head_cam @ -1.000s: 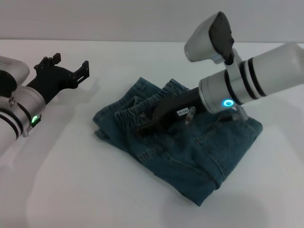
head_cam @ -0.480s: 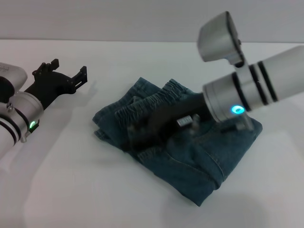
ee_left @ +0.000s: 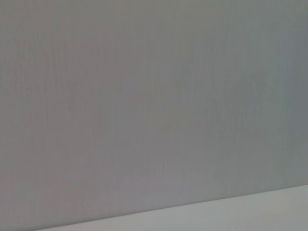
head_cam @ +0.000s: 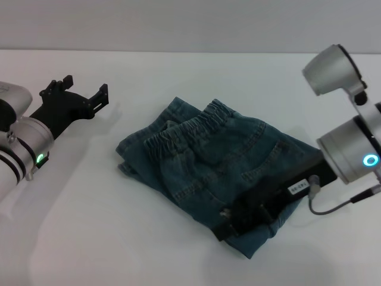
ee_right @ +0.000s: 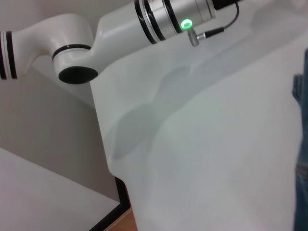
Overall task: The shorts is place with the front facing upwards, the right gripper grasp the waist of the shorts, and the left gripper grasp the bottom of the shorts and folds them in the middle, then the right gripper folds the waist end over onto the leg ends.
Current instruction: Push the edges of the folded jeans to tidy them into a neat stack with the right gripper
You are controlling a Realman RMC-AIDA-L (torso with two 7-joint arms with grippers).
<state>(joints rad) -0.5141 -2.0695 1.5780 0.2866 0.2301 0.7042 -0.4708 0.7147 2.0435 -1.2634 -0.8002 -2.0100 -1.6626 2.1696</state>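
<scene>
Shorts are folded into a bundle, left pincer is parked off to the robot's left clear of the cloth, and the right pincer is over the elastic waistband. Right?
Not quite. The head view shows the right pincer at the near edge of the folded shorts, well away from the elastic waistband, which lies uncovered at the far side. The rest holds: the left pincer sits off to the robot's left, clear of the cloth.

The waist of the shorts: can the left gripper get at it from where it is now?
Probably yes. The left gripper hovers open over bare table, apart from the shorts, and nothing lies between it and the waist. The right gripper is at the shorts' near edge, away from that path.
</scene>
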